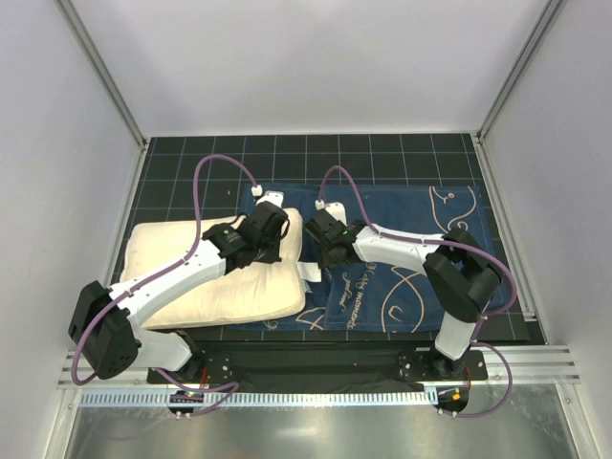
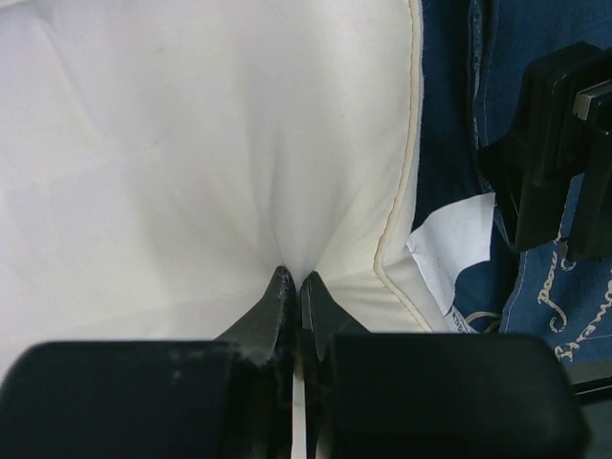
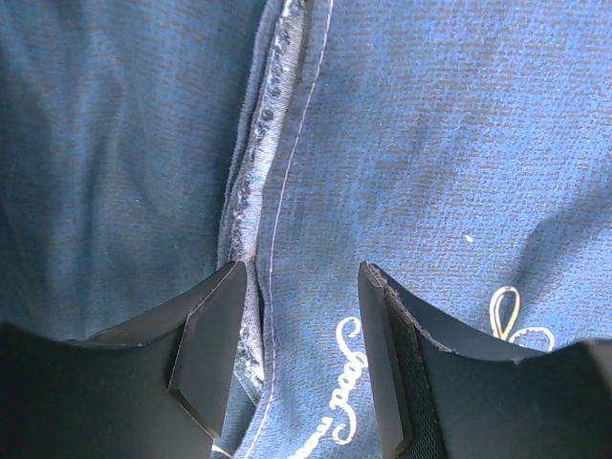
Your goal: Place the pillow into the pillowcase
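Note:
The cream-white pillow (image 1: pixel 215 277) lies at the left of the table, its right end over the navy pillowcase (image 1: pixel 411 249), which lies flat to its right. My left gripper (image 1: pixel 273 229) is shut on a pinch of the pillow's fabric (image 2: pixel 191 143) near its right edge; a white tag (image 2: pixel 454 244) sticks out there. My right gripper (image 1: pixel 330 251) is open, pressed down on the pillowcase (image 3: pixel 430 124), with the stitched hem (image 3: pixel 273 201) of its open end between the fingertips. The right gripper also shows in the left wrist view (image 2: pixel 559 163).
The table is a black gridded mat (image 1: pixel 172 167) inside white walls. A metal rail (image 1: pixel 325 368) runs along the near edge by the arm bases. Purple cables (image 1: pixel 206 191) loop above both arms.

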Controlling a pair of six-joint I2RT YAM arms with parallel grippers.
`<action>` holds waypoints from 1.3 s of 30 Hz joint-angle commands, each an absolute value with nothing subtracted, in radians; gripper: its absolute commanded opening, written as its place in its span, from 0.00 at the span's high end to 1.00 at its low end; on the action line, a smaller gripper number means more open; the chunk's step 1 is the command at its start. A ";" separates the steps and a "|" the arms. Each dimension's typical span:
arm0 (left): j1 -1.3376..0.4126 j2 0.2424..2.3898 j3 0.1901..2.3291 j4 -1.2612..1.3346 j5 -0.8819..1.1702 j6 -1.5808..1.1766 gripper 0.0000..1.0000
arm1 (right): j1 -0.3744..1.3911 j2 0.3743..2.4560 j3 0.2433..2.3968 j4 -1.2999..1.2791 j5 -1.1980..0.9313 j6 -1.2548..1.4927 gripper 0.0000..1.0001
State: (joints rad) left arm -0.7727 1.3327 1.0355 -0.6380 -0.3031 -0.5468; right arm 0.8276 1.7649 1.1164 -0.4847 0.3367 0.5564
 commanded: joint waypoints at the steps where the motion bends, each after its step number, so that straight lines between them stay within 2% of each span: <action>1: -0.767 1.299 1.060 -0.638 -0.342 -0.529 1.00 | 0.834 1.772 1.152 -0.491 0.359 0.577 0.43; 8: -0.767 1.289 1.063 -0.649 -0.334 -0.534 1.00 | 0.833 1.861 1.172 -0.514 0.417 0.606 0.44; 11: -0.767 1.292 1.063 -0.652 -0.328 -0.534 1.00 | 0.833 1.868 1.166 -0.518 0.425 0.607 0.49; 12: -0.767 1.295 1.065 -0.652 -0.327 -0.534 1.00 | 0.833 1.868 1.169 -0.520 0.426 0.609 0.54; 13: -0.767 1.295 1.065 -0.650 -0.322 -0.534 1.00 | 0.833 1.865 1.170 -0.525 0.440 0.612 0.66; 15: -0.767 1.301 1.063 -0.647 -0.313 -0.534 1.00 | 0.834 1.853 1.178 -0.541 0.454 0.615 0.73; 16: -0.767 1.302 1.065 -0.646 -0.311 -0.535 1.00 | 0.833 1.829 1.180 -0.546 0.457 0.615 0.80; 21: -0.765 1.312 1.069 -0.644 -0.314 -0.529 1.00 | 0.833 1.738 1.192 -0.571 0.459 0.609 0.96; 29: -0.767 1.331 1.103 -0.643 -0.291 -0.512 1.00 | 0.833 1.623 1.183 -0.588 0.436 0.609 0.96; 39: -0.767 1.463 1.440 -0.669 -0.338 -0.367 1.00 | 0.833 1.509 1.152 -0.557 0.362 0.598 0.96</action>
State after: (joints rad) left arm -0.7643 1.4567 1.3190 -0.7326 -0.3279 -0.4282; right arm 0.8310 1.5356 1.1519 -0.5724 0.3717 0.5968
